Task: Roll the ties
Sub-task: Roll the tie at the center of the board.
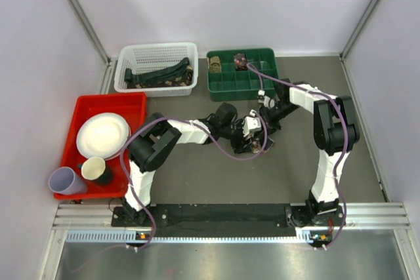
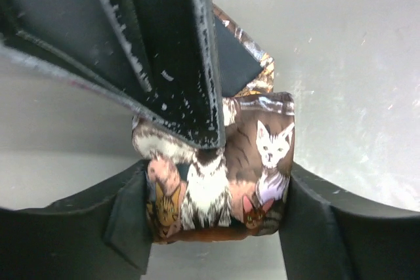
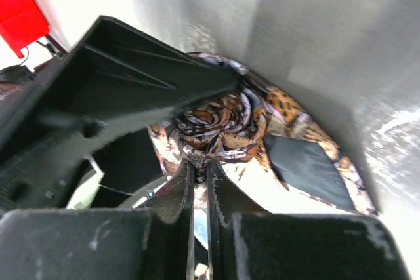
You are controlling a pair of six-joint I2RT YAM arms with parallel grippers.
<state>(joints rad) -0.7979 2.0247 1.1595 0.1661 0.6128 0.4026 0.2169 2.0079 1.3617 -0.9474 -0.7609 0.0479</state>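
Note:
A tie (image 2: pixel 262 155) printed with cats and leopard spots is wound into a small coil just above the table. My left gripper (image 2: pixel 213 208) is open around the coil's outer sides, one finger (image 2: pixel 125 221) on each side. My right gripper (image 3: pixel 199 172) comes from the opposite side and is shut on the fabric at the coil's centre (image 3: pixel 226 126). The tie's dark-lined tail end (image 3: pixel 305 168) hangs loose beside the coil. In the top view both grippers (image 1: pixel 252 129) meet at mid table. Dark ties (image 1: pixel 161 73) lie in the white basket (image 1: pixel 157 49).
A green compartment tray (image 1: pixel 223 86) at the back holds two rolled ties (image 1: pixel 214 65) (image 1: pixel 241 61). A red tray (image 1: pixel 134 106) at the left holds a white plate (image 1: pixel 102 134), a cream cup (image 1: pixel 94 168) and a lilac cup (image 1: pixel 64 180).

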